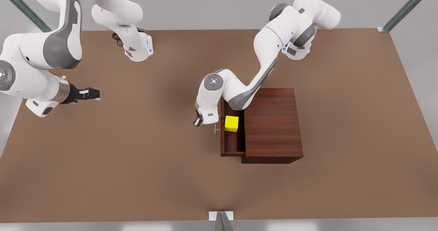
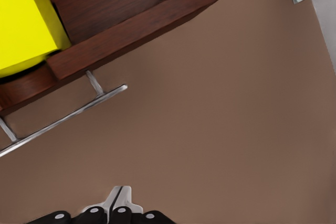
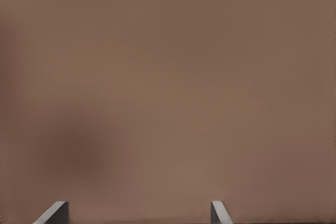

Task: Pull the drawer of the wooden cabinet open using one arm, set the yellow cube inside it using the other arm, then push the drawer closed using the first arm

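L end effector (image 2: pixel 116 199) closed, R (image 3: pixel 137 212) open

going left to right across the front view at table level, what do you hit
right gripper, open, waiting over bare table → left gripper, shut → thin silver bar handle → small bright yellow cube in the open drawer → dark reddish-brown wooden cabinet

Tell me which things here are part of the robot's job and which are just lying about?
Part of the job:
wooden cabinet
drawer, open
yellow cube, inside the drawer
left gripper, shut, near the handle
right gripper, open, waiting

Just there:
table
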`<control>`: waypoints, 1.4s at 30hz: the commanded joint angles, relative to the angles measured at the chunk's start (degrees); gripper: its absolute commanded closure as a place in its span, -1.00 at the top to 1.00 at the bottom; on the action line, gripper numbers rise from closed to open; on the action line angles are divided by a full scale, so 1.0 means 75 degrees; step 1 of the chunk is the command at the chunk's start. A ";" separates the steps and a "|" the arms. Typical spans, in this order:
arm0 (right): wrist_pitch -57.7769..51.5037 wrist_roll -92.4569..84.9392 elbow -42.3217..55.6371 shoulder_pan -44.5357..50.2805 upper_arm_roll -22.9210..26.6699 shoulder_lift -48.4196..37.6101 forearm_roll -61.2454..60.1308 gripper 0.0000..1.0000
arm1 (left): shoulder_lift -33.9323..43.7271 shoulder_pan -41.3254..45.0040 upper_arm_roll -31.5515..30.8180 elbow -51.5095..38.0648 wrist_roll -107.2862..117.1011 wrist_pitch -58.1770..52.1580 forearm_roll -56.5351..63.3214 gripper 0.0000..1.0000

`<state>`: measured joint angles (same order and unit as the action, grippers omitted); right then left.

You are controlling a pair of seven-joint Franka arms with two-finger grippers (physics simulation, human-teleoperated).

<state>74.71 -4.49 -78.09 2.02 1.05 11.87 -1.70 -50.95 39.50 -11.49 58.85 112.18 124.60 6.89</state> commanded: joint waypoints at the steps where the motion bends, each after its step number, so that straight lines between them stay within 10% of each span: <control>1: -0.0070 0.2274 0.0006 0.0036 0.0001 0.0000 0.0145 1.00 | 0.0008 -0.0040 0.0032 0.0250 0.7356 0.1491 0.0358 -0.57; 8: -0.0106 0.2216 -0.0100 0.0047 -0.0023 0.0023 0.0274 1.00 | 0.0020 0.0007 -0.0015 0.0392 0.5610 -0.0712 0.0312 -0.57; 42: -0.0129 0.2180 -0.0182 0.0106 -0.0046 0.0105 0.0298 1.00 | 0.0395 -0.1774 -0.0367 0.0696 0.2340 -0.2751 0.0265 -0.57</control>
<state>73.74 10.31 -79.48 2.76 0.70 12.71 0.56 -48.17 26.72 -14.63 64.00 135.31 106.32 8.66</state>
